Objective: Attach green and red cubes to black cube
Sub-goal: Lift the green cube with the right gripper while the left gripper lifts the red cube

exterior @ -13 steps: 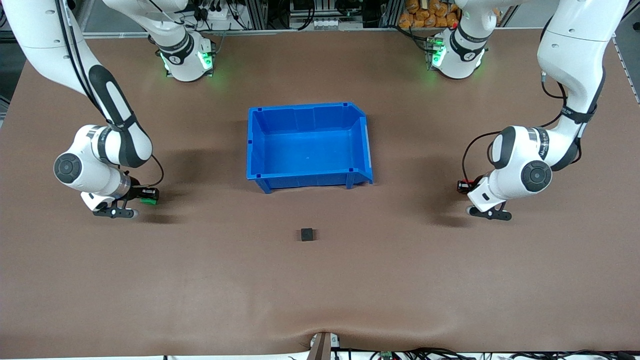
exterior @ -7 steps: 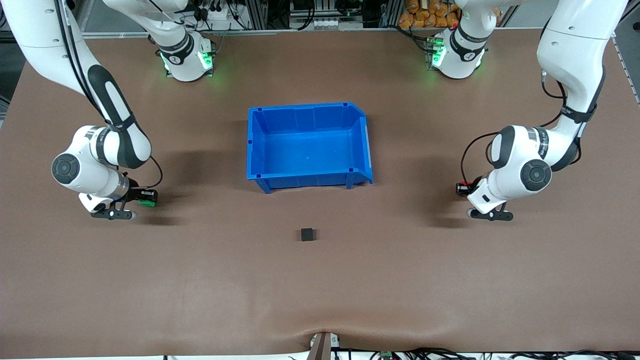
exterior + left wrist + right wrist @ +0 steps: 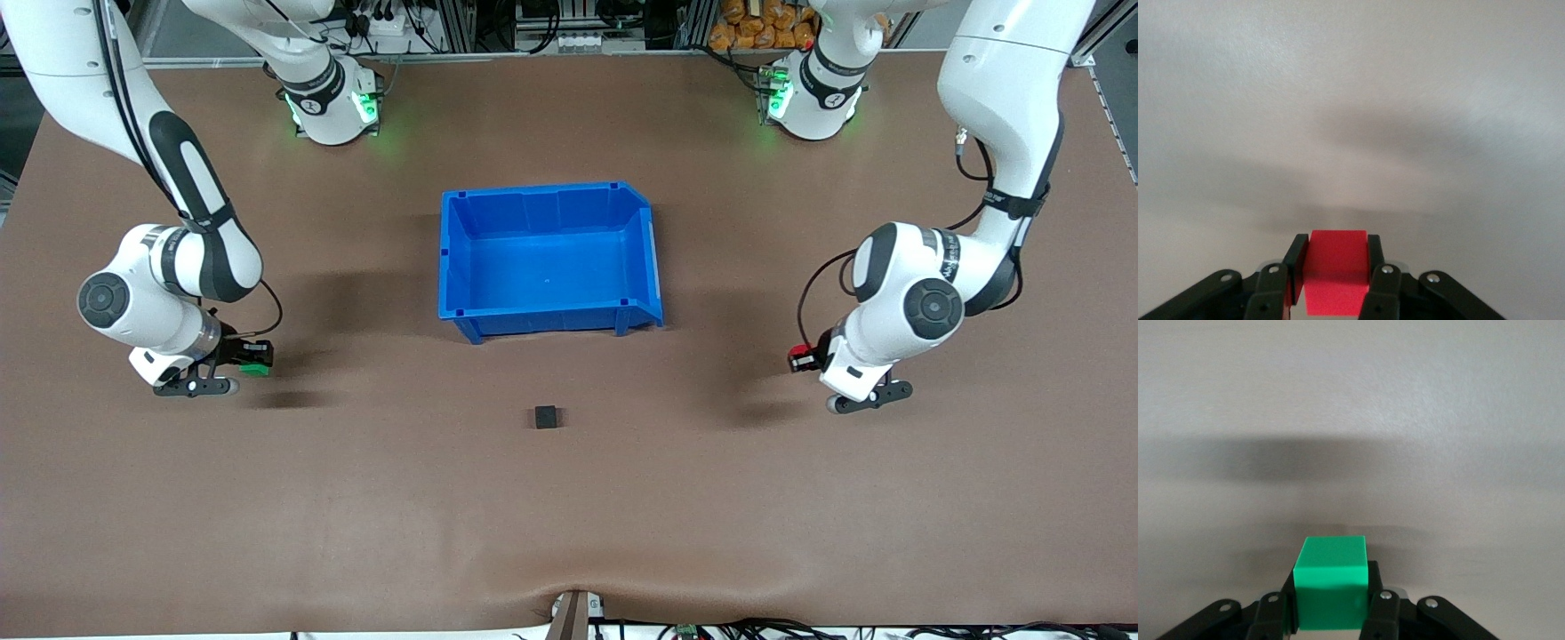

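Observation:
The black cube (image 3: 546,417) rests alone on the brown table, nearer to the front camera than the blue bin. My right gripper (image 3: 254,361) hangs low over the table toward the right arm's end, shut on the green cube (image 3: 258,366). In the right wrist view the green cube (image 3: 1331,581) sits squarely between the fingers (image 3: 1373,577). My left gripper (image 3: 804,357) hangs low over the table toward the left arm's end, shut on the red cube (image 3: 799,356). The left wrist view shows the red cube (image 3: 1336,270) clamped between both fingers (image 3: 1296,257). Both grippers point almost straight down.
An open blue bin (image 3: 544,321) with nothing inside stands mid-table, between the arm bases and the black cube. A fold bulges in the table cover at the front edge (image 3: 573,591). Cables and clutter line the edge by the arm bases.
My left gripper has swung with the red cube a little toward the table's middle. My right gripper has shifted slightly toward its own end of the table with the green cube. The black cube is unmoved.

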Controlling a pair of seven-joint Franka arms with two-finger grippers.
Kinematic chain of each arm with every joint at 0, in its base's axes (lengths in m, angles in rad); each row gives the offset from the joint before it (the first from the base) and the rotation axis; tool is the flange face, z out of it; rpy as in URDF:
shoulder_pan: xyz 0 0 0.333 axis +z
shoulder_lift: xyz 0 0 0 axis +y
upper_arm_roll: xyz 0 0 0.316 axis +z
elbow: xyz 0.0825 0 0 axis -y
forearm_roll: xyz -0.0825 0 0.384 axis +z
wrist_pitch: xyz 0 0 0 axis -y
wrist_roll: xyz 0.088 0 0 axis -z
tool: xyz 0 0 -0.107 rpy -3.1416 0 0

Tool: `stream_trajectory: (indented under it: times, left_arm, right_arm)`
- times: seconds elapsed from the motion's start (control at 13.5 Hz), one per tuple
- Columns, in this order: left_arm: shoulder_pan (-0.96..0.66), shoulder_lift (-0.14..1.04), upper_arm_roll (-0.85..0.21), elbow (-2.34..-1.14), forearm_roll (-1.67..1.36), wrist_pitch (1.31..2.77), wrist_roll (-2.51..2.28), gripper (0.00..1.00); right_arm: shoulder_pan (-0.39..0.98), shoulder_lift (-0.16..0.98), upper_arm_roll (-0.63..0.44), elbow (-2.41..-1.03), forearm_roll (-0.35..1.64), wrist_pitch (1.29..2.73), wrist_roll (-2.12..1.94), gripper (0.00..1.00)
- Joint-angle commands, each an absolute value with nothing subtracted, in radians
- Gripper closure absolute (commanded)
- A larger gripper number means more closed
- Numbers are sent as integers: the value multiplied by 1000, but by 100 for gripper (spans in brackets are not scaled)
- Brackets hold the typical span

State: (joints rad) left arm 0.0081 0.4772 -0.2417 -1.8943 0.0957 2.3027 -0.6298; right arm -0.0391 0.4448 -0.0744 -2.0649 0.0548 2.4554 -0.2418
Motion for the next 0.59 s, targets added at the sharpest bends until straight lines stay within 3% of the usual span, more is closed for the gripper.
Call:
stream_trajectory:
  times: [0.0,0.22,0.52]
  left_arm:
    - [-52,538,-239,-1760,86,2215,-860,100]
    - [-101,595,-238,-1678,86,2210,-1047,100]
    - [-138,667,-239,-1566,86,2210,-1218,100]
  right_arm:
    - [-58,410,-58,-2004,61,2329,-375,100]
    - [-48,410,-48,-1919,61,2224,-521,100]
    - [-12,416,-6,-1850,61,2220,-713,100]
